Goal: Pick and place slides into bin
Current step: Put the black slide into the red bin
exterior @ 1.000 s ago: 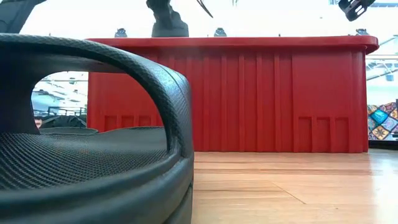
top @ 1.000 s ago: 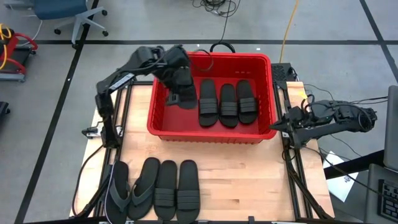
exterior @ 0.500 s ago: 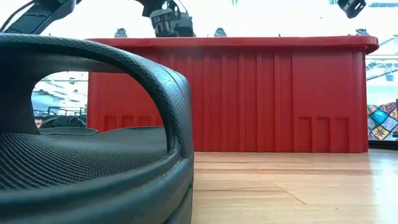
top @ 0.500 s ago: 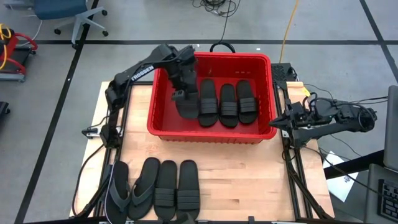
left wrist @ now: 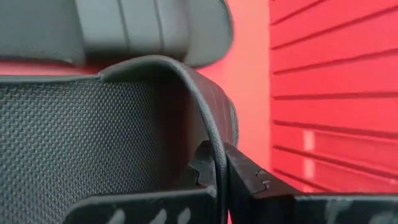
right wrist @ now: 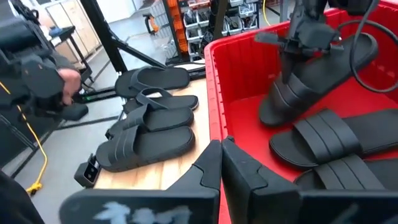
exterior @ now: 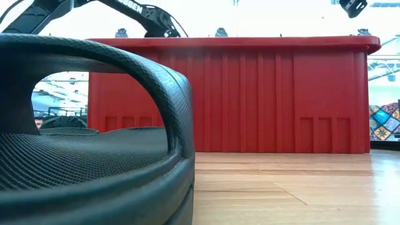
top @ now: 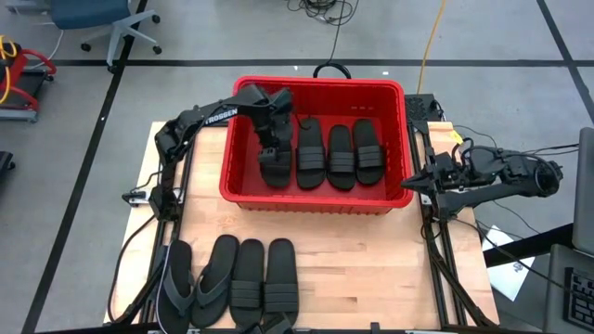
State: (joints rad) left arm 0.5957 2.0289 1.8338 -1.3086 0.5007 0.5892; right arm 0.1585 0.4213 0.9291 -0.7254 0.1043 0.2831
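The red bin (top: 316,199) stands at the table's far middle and holds three black band slides (top: 340,155) side by side. My left gripper (top: 269,144) is down inside the bin's left part, shut on a fourth band slide (top: 275,165) beside them. The right wrist view shows this slide (right wrist: 292,93) tilted below the gripper. Two band slides (top: 264,286) and two thong flip-flops (top: 193,283) lie flat at the table's near left. My right gripper (top: 413,186) waits shut and empty beside the bin's right wall. My left gripper pinches the slide's band strap at its edge (left wrist: 216,155) between its two fingers. The fingers come from above, pointing down into the bin. The slide hangs tilted below the fingers, its lower end (right wrist: 273,115) at the bin's floor; whether it rests there I cannot tell.
The bin's tall front wall (exterior: 250,94) fills the low view behind a slide (exterior: 94,137) close to the camera. Bare wood lies between the bin and the near row and at the near right (top: 371,269). A person (right wrist: 43,74) shows beyond the table's left side.
My left gripper has carried the slide from over the bin's left part almost straight down, below the rim. The slide has turned to lie along the three others, just left of them. My right arm has shifted and turned slightly.
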